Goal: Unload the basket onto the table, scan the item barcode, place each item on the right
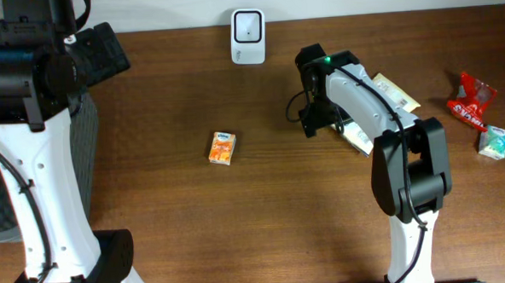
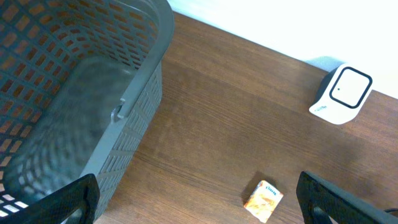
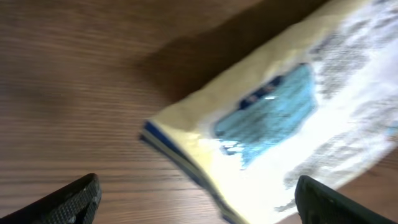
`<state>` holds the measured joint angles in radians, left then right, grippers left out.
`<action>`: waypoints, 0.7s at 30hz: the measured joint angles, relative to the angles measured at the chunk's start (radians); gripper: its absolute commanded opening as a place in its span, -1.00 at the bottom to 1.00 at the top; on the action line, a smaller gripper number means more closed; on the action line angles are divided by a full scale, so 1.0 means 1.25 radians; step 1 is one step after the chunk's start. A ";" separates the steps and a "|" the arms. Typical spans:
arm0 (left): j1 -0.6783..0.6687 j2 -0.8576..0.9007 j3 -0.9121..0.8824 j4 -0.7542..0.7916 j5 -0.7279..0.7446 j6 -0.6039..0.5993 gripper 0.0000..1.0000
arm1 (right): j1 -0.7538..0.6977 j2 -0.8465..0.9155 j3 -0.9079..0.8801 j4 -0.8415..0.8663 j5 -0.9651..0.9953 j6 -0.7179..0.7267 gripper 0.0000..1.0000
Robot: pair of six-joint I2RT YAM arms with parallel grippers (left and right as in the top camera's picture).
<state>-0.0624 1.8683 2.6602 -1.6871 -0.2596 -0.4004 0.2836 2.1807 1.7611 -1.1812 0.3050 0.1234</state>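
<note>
Tabletop arrangement on a brown wooden table [image 1: 197, 238], seen from above and from both wrists. Right gripper [image 3: 196, 208] stands with its jaws spread wide, one dark fingertip [image 3: 74, 198] at each lower corner of the wrist view, clamping nothing. Beneath it lies the item, a yellow-and-white packet [image 3: 267, 118] with a blue patch, blurred so that its print cannot be read; it rests apart from both fingertips. From above, the packet sits right of centre, largely hidden under the white right arm [image 1: 379, 110]. A white barcode scanner [image 1: 248, 37] stands at the far edge of the table, near the middle and well apart from the packet. A small orange carton [image 1: 222, 148] lies alone in front of the scanner. At the far right, a red wrapper [image 1: 468, 102] and a small teal-and-white carton [image 1: 493, 142] lie near each other. Left gripper [image 2: 193, 208] hangs released and empty, its jaws wide, above the rim of a grey mesh basket [image 2: 134, 93] at the left edge
</note>
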 measured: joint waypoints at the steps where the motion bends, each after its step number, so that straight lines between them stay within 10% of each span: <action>1: 0.000 0.000 0.000 0.000 0.000 0.000 0.98 | 0.000 0.000 -0.001 0.000 0.019 -0.003 0.97; 12: 0.000 0.000 0.000 0.000 0.000 0.000 0.98 | -0.034 -0.022 -0.156 0.257 0.092 -0.082 0.90; 17: 0.000 0.000 0.000 0.000 0.000 0.000 0.98 | -0.079 -0.027 -0.184 0.309 0.079 -0.096 -0.92; 21: 0.000 0.000 0.000 0.000 0.000 0.000 0.98 | -0.103 -0.026 -0.197 0.290 0.041 -0.077 -0.92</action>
<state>-0.0624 1.8683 2.6598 -1.6871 -0.2596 -0.4004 0.1547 2.1487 1.5150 -0.8185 0.3565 0.0273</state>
